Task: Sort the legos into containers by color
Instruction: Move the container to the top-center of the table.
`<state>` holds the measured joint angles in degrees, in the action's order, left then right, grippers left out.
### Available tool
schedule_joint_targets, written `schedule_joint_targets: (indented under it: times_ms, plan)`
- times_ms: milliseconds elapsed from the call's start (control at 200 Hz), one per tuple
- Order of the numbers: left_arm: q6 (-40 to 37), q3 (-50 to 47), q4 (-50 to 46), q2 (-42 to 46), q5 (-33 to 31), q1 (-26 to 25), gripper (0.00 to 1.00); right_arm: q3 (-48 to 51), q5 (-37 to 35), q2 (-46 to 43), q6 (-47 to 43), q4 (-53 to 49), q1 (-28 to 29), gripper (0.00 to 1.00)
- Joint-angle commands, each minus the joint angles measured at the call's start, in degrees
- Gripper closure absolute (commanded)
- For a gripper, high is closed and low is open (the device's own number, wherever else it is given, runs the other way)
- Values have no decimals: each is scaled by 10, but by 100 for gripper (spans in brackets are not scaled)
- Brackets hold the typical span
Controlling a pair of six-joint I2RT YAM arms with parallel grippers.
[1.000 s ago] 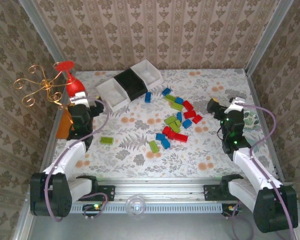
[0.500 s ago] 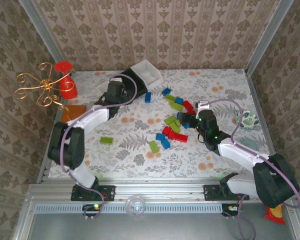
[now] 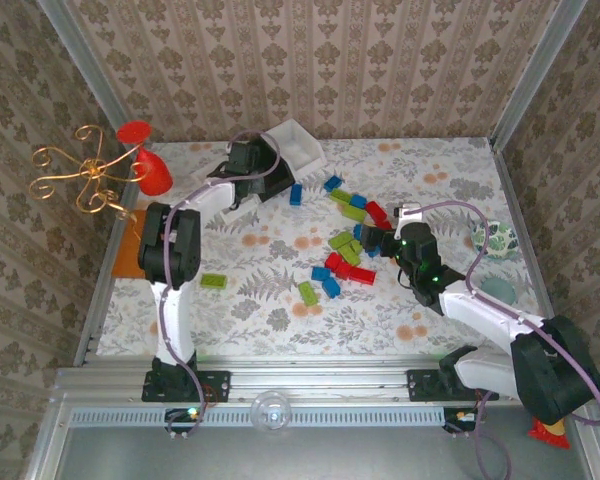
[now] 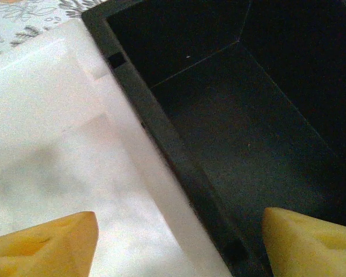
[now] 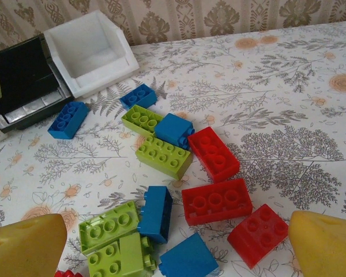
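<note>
The top view shows both arms at once; the left claw (image 3: 244, 160) is over the row of bins at the far side of the flowery table (image 3: 260, 320); the right claw (image 3: 370, 240) hangs by the pile of small plastic lego bricks (image 3: 345, 250), red, blue and lime green; one lone lime green brick (image 3: 213, 281) lies well apart from the pile; the left wrist view shows what the arm hides from above: the black rectangular open-top plastic bin (image 4: 248, 115), touching a white bin (image 4: 46, 127); I cannot tell which white one; the left claw's yellow fingertips (image 4: 46, 245) stand apart, one over the white bin, one over the black, with the black wall between them, gripping nothing; the right wrist view shows the bricks close up, lying between the right claw's wide-spread fingers and just ahead of them; that claw is let go and holds nothing; behind the bricks sit the black bin and the white rectangular open-top plastic bin (image 5: 86, 52); in the left wrist view both bins are cut off at the edges
</note>
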<state>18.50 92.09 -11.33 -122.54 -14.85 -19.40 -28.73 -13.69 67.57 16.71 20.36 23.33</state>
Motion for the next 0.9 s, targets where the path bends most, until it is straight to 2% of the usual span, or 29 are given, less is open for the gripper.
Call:
schedule_joint_targets:
  times_ms: [0,225,380,550,895]
  plan:
    - [-9,43,-41,-21,4,4,33,0,-10,9,6,1,4,0]
    - [-25,63,-51,-39,17,16,51,-1,-9,13,9,0,4,0]
    - [-45,84,-64,-52,40,17,60,-4,-12,17,11,-6,4,0]
    - [-58,91,-71,-62,72,5,62,-4,-19,19,12,-8,4,0]
    - [-74,129,-85,-82,90,-42,63,-8,-20,23,12,-12,4,0]
